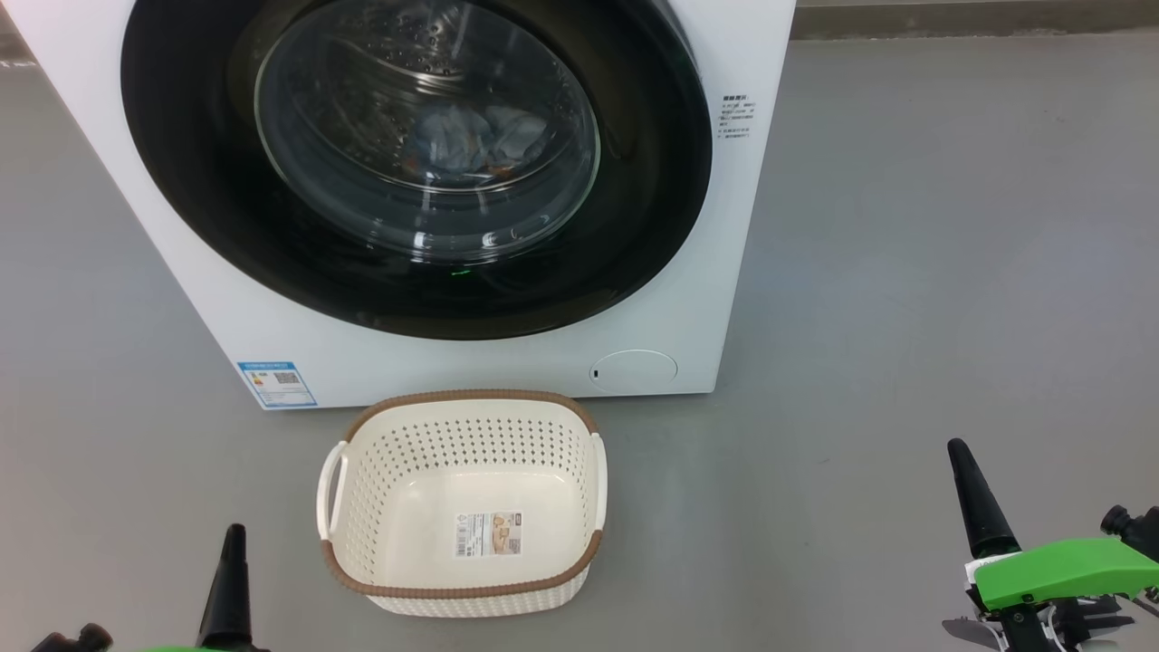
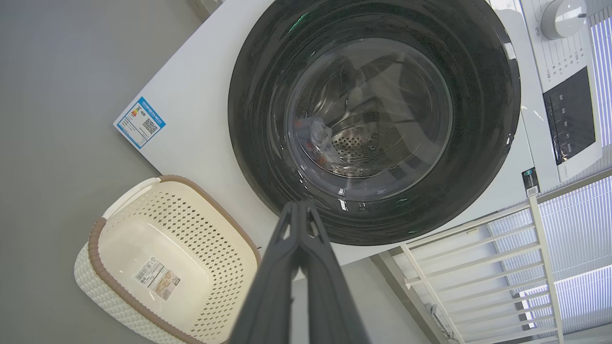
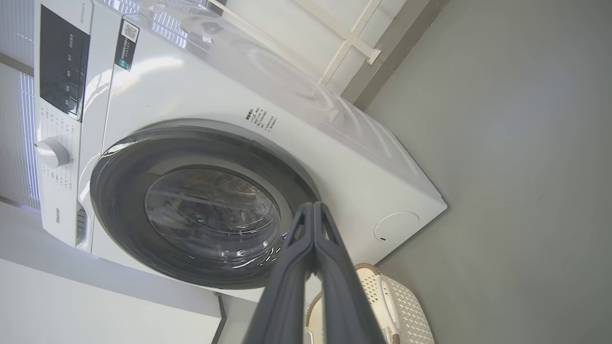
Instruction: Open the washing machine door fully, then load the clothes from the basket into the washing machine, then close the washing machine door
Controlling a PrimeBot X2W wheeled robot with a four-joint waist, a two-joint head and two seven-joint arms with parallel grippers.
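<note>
The washing machine (image 1: 706, 299) stands ahead with its round black door (image 1: 208, 181) shut flat against the front. Through the glass window I see light-blue clothes (image 1: 471, 136) lying in the drum, also visible in the left wrist view as clothes (image 2: 319, 136). The cream basket (image 1: 462, 503) sits on the floor just before the machine, holding nothing but its label sticker. My left gripper (image 1: 234, 534) is low at the bottom left, fingers pressed together, holding nothing. My right gripper (image 1: 958, 450) is at the bottom right, likewise shut on nothing. Both are well back from the door.
Grey floor (image 1: 905, 272) spreads to the right of the machine and around the basket. A white railing (image 2: 478, 267) and a blind-covered window stand beside the machine. The control panel with a dial (image 3: 50, 153) runs along the machine's top.
</note>
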